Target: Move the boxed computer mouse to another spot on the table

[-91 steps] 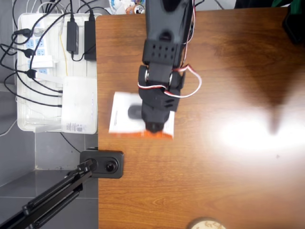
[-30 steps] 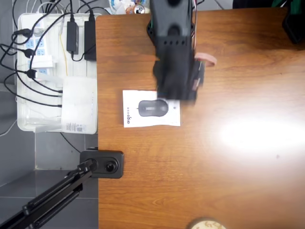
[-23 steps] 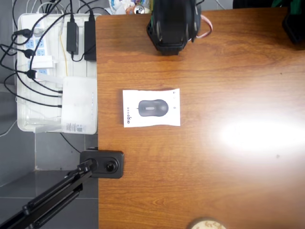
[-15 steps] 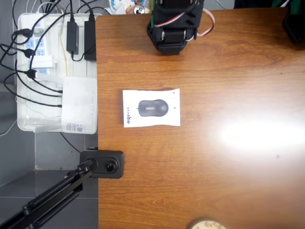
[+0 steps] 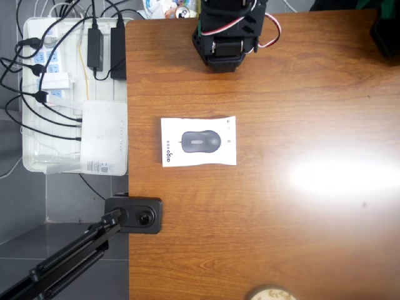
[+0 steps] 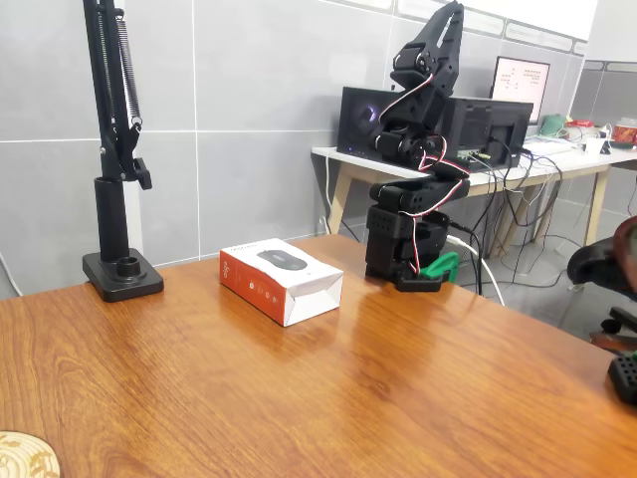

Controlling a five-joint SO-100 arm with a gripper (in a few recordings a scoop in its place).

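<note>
Currently the boxed computer mouse [image 6: 282,280] lies flat on the table [image 6: 328,398], picture face up — well apart from the folded arm [image 6: 416,149] to its right; gripper jaws' state cannot be told.

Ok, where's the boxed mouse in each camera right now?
Overhead view: the boxed computer mouse lies flat left of centre on the table.
Fixed view: it sits mid-left, orange-red side facing the camera.
Shared landmark: the black stand base at the table edge.
</note>
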